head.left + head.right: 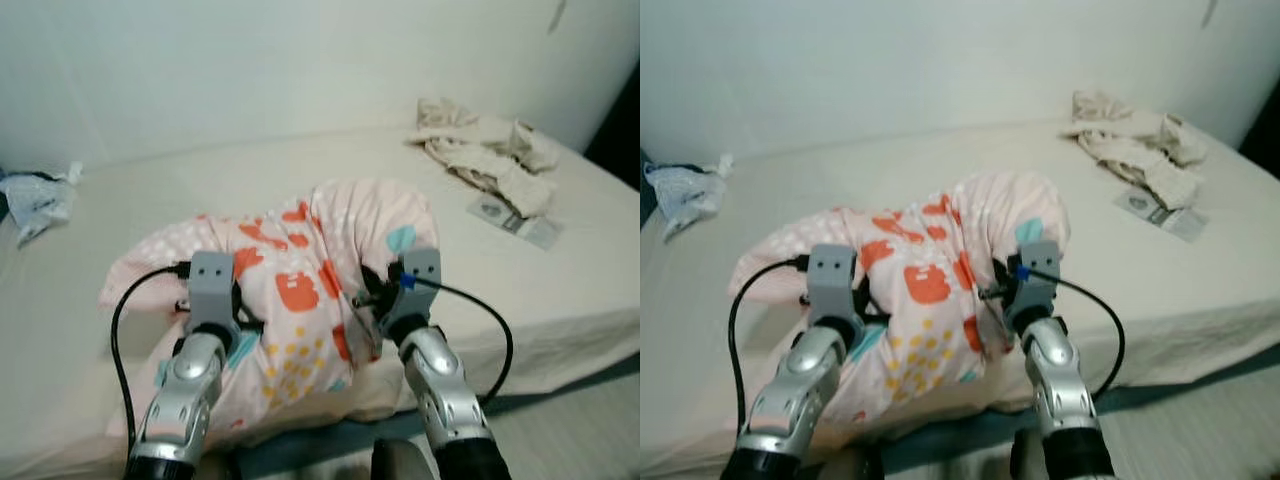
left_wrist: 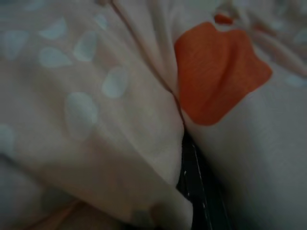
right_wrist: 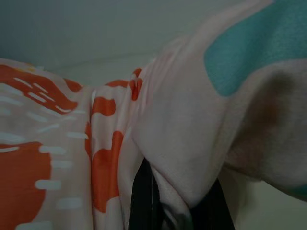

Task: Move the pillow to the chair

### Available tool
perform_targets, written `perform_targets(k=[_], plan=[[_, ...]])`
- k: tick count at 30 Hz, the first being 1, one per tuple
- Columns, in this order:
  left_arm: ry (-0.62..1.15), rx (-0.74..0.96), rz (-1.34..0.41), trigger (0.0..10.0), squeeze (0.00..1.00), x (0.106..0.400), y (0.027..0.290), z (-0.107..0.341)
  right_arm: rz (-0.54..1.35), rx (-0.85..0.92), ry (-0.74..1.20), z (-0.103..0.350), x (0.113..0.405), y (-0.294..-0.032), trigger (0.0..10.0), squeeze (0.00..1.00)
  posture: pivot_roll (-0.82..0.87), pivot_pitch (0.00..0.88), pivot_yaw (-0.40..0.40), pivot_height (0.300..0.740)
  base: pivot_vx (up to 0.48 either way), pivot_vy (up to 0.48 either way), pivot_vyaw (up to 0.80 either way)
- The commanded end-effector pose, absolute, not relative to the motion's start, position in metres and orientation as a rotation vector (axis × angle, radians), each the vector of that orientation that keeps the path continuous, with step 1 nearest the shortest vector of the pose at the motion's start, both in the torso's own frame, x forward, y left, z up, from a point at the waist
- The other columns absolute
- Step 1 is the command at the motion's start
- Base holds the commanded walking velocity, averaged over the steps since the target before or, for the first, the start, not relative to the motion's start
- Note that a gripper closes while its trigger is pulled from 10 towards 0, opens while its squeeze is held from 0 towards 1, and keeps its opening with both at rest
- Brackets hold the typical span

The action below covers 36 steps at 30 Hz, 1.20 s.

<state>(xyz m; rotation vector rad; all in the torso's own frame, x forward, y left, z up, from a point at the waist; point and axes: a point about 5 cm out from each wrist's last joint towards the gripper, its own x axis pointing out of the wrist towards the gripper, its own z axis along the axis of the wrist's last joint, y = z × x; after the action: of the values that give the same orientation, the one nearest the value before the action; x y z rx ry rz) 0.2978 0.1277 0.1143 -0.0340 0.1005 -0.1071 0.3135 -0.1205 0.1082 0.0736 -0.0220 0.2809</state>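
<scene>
Pink pillow (image 1: 300, 290) held up above the bed (image 1: 560, 290), pinched by left tool (image 1: 222, 318) and right tool (image 1: 375, 295).

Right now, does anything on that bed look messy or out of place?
Yes. A crumpled cloth heap lies on the bed's far right, a flat packet beside it, a bag at the left edge. Both grippers pinch the bunched pillow.

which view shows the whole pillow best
The left eye view: the pillow shows whole above the bed, between both end effectors. The right eye view nearly matches. Both wrist views show close-up folds of its fabric.
</scene>
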Motion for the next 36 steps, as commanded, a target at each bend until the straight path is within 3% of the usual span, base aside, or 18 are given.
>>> perform_targets(k=[1, 18, 32, 36], plan=[[0.058, -0.031, -0.187, 10.0, 0.0, 0.298, 0.112, 0.122, 0.353, 0.064, -0.072, 0.12, 0.312, -0.106, 10.0, 0.0, -0.02, 0.032, -0.003, 0.671, 0.0, 0.0, 0.0], [0.043, -0.036, -0.149, 10.0, 0.0, 0.297, 0.119, 0.123, 0.4, 0.067, -0.081, 0.123, 0.309, -0.106, 10.0, 0.0, -0.01, 0.042, -0.005, 0.671, 0.0, 0.0, 0.0], [0.043, -0.032, -0.138, 10.0, 0.0, 0.296, 0.123, 0.121, 0.417, 0.046, -0.083, 0.126, 0.308, -0.104, 10.0, 0.0, -0.01, 0.028, 0.007, 0.74, 0.0, 0.0, 0.0], [0.054, -0.02, -0.132, 10.0, 0.0, 0.297, 0.128, 0.118, 0.44, 0.06, -0.022, 0.116, 0.307, -0.103, 10.0, 0.0, -0.01, 0.023, 0.009, 0.74, 0.0, 0.0, 0.0]])
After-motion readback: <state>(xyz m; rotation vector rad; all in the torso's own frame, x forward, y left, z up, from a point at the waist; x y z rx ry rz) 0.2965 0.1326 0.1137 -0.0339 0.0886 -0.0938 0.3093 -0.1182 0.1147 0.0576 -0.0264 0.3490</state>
